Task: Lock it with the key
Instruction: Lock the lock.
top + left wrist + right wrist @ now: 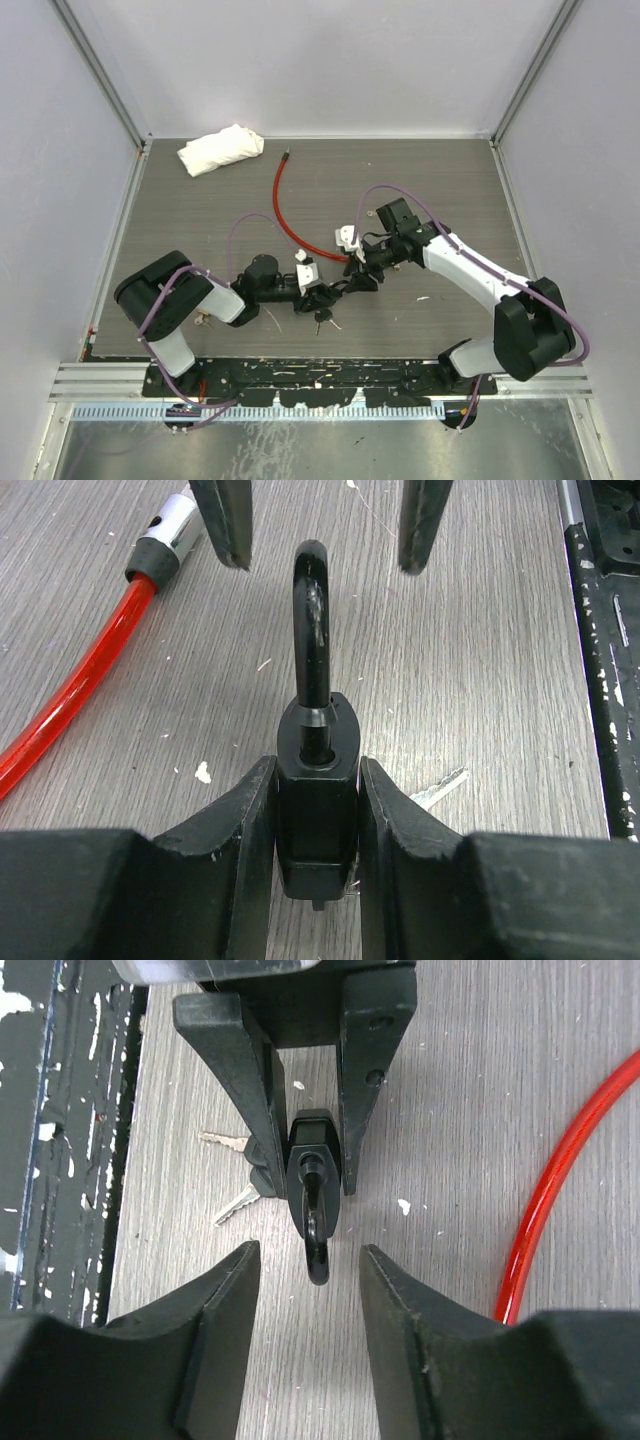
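Observation:
My left gripper (317, 772) is shut on the body of a black padlock (316, 810), which lies flat with its shackle (311, 610) pointing away. Seen from the right wrist, the padlock (315, 1155) sits between the left fingers (255, 1090). My right gripper (308, 1253) is open, its tips on either side of the shackle end and not touching it. Silver keys (238, 1203) with black heads lie on the table just beside the padlock; one blade (440, 788) shows past the left finger. From above, both grippers meet near the padlock (330, 292), with the keys (322, 319) in front.
A red cable (285, 215) with a metal end (172, 520) curves across the grey wood table behind the grippers. A white cloth (221, 148) lies at the back left. The black base rail (300, 380) runs along the near edge.

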Robot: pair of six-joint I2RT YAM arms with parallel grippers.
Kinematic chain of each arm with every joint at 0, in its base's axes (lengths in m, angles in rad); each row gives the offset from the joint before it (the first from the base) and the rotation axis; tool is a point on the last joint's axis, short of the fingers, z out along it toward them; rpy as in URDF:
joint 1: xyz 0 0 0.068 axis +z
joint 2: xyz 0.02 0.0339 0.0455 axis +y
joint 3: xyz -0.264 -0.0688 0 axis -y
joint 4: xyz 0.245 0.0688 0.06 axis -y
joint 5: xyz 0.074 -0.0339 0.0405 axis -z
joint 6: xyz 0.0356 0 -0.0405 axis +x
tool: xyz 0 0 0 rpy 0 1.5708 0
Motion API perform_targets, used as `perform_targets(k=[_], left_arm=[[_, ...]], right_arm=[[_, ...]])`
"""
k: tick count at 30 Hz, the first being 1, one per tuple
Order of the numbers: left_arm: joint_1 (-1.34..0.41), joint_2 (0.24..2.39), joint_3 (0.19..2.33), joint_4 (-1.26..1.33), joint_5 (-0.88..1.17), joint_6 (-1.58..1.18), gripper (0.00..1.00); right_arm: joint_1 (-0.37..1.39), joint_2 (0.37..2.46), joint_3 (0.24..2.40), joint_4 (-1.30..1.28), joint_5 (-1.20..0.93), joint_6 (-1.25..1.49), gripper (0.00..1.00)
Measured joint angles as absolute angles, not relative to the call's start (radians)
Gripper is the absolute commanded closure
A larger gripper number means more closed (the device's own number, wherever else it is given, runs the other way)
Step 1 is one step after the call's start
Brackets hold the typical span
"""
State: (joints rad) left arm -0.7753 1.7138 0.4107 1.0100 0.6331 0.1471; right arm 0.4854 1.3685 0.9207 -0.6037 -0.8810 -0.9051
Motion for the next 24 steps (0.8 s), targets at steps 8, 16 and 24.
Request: perform_targets(k=[8, 16, 24], left_arm=[[-0.777, 1.713, 0.423, 0.980, 0.633, 0.152, 1.00], [-0.777, 1.713, 0.423, 0.968, 0.633, 0.158, 1.00], [-0.776, 1.721, 0.419, 0.987, 0.649, 0.157, 1.00]], right_arm=[[0.497, 1.410, 0.920, -0.615, -0.875, -0.936, 0.78], [0.512, 1.429, 0.925, -0.632, -0.850, -0.963, 0.99], [0.548, 1.420, 0.925, -0.611, -0.814, -0.941, 0.99]])
